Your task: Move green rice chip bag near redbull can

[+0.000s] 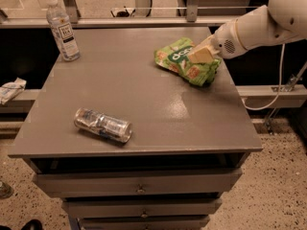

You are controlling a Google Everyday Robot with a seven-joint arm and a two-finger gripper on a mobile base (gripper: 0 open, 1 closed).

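Note:
The green rice chip bag lies at the back right of the grey table, crumpled, with its right end raised a little off the top. My gripper comes in from the right on the white arm and is shut on the bag's right half. The redbull can lies on its side near the front left of the table, well apart from the bag.
A clear water bottle with a white cap stands at the back left corner. Drawers sit below the table's front edge. A rail runs along the right side, and a crumpled white item lies on the left ledge.

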